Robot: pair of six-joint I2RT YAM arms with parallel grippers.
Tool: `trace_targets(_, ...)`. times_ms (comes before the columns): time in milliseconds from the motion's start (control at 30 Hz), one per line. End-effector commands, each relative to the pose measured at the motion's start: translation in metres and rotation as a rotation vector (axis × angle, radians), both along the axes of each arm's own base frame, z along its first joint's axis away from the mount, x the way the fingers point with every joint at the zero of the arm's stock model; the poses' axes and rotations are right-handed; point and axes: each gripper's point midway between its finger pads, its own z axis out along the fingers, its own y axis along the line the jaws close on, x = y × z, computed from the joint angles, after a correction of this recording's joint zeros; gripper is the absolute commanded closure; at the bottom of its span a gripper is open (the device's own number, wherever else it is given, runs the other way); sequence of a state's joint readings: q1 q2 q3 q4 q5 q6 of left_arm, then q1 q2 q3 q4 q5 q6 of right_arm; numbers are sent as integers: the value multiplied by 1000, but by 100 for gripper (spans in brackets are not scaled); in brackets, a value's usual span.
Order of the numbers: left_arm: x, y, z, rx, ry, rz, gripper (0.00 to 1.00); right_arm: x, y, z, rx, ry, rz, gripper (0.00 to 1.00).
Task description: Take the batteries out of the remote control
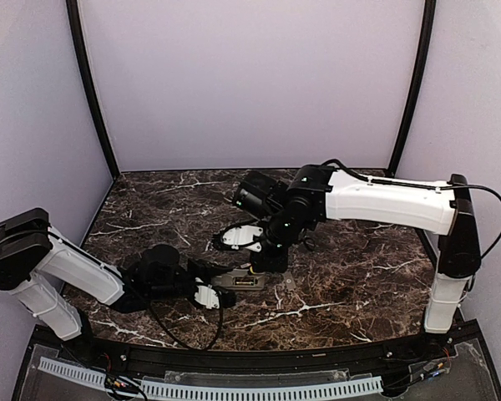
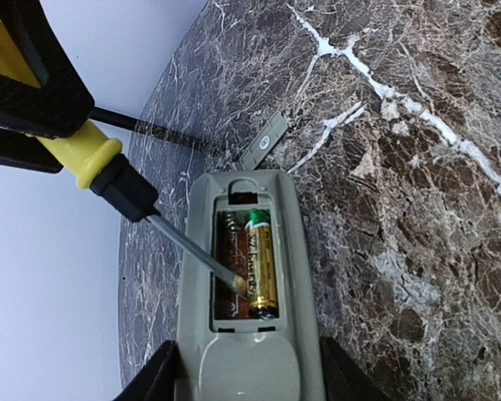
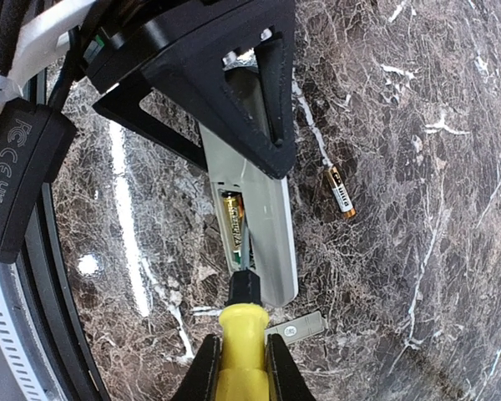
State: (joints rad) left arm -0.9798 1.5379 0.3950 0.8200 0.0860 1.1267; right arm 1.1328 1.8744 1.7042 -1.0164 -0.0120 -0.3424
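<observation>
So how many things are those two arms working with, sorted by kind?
Batteries: 2 (battery in the bay, loose battery)
Remote control: 1
Screwdriver: 1
Battery cover: 1
Total: 5

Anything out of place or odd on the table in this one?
Nothing damaged. A loose battery lies on the table beside the remote control, and the cover lies detached past its end. The other battery sits in the open bay, with the screwdriver tip beside it.
</observation>
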Motion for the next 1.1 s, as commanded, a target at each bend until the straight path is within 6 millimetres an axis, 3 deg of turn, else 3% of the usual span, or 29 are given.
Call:
trace_targets(0,1,-6,31,-70,-96,-23,100,-4,-1,-6,-27,43,28,100)
trace_targets(600,1,-5,33,-43,-158,-26,100,12,9,2,-2,38,36,100)
trace_targets(1067,5,-1,29,4,-208,-16,100,13,15,-7,-11,65,31,100)
